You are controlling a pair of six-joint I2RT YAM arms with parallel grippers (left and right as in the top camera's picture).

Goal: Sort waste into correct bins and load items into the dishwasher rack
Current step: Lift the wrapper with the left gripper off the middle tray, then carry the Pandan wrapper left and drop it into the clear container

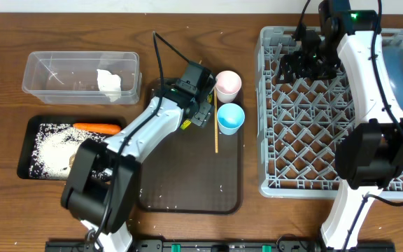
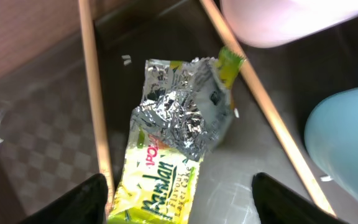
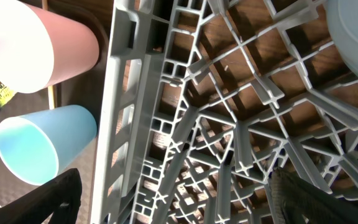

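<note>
Lab bench: wooden table (image 1: 9, 210), robot arms (image 1: 149, 124)

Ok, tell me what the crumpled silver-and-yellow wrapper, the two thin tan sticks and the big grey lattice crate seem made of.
Crumpled silver-and-yellow wrapper: probably metallised plastic film; shiny creased silver inside, glossy printed outside.
Two thin tan sticks: likely wood or bamboo; matte, even tan surface.
Big grey lattice crate: apparently moulded plastic; smooth, uniformly coloured ribs with a slight sheen.
</note>
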